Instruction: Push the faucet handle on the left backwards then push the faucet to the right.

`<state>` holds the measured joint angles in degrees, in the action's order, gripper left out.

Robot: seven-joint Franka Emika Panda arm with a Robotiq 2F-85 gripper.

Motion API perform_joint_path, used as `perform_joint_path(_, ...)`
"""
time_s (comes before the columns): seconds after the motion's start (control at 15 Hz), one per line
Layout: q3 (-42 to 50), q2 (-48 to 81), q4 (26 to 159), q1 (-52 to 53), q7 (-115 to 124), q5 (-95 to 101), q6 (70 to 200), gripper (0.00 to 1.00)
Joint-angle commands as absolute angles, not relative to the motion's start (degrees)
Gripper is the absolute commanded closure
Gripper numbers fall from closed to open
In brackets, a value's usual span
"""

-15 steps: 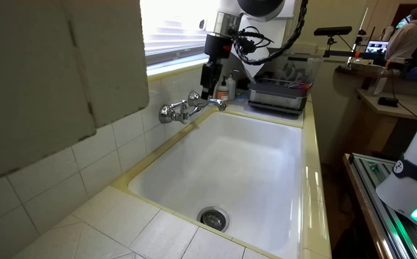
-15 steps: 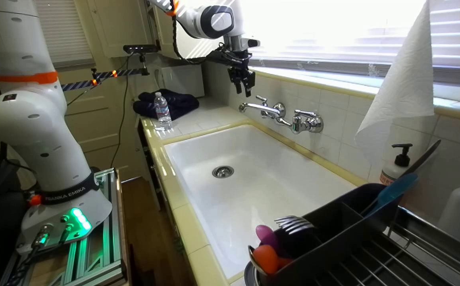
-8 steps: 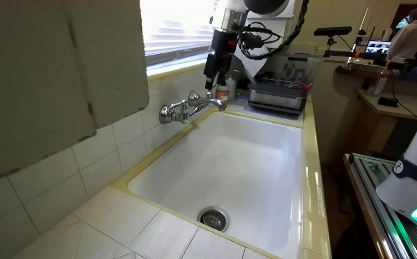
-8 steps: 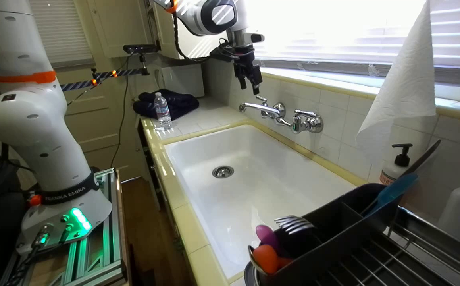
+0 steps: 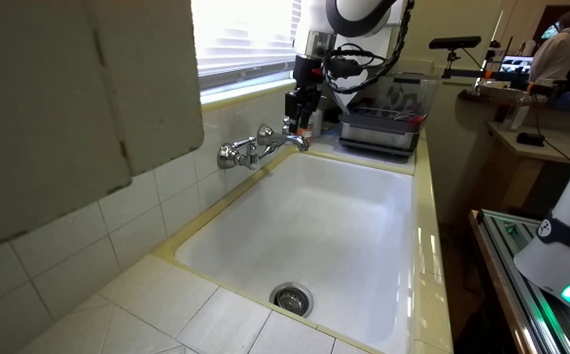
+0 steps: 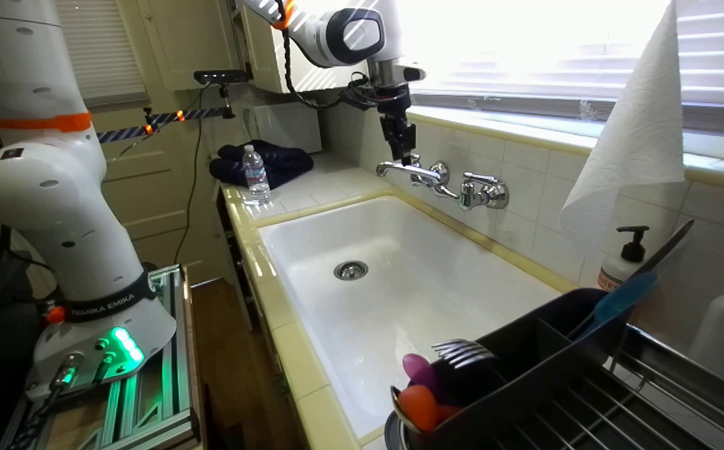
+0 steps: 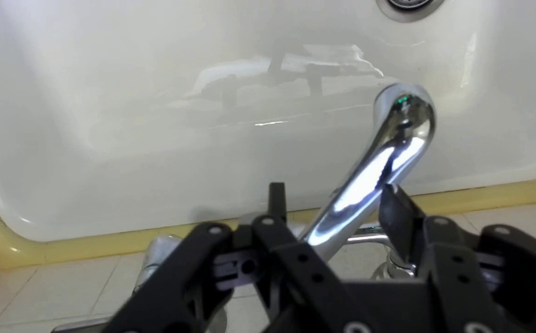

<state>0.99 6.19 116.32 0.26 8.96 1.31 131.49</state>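
Observation:
The chrome faucet spout juts from the tiled wall over the sink in both exterior views. In the wrist view the spout runs diagonally between my fingertips. My gripper is open, one finger on each side of the spout. The right finger overlaps the spout's edge; I cannot tell if it touches. In the exterior views the gripper is just above the spout, fingers pointing down. The left handle is on the wall and partly hidden in the wrist view. The right handle shows too.
A white sink with a drain lies below. Behind the faucet are the tiled wall and window sill. A dish rack with utensils, soap bottles, a paper towel and a water bottle stand around the sink.
My gripper rose and shifted toward the dish-rack end, then came down over the spout. The spout and the handles show no visible movement.

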Motion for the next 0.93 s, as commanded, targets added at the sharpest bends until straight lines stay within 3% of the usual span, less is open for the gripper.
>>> perform_joint_path(0.0, 0.92, 7.65, 115.71, 0.56, 10.87, 1.86, 130.03, 0.15)
perform_joint_path(0.13, 0.77, 7.94, 115.77, 0.69, 10.65, 1.69, 130.43, 0.01)
perform_joint_path(0.87, 1.45, 8.16, 116.44, 0.83, 12.72, 3.91, 126.35, 0.0)
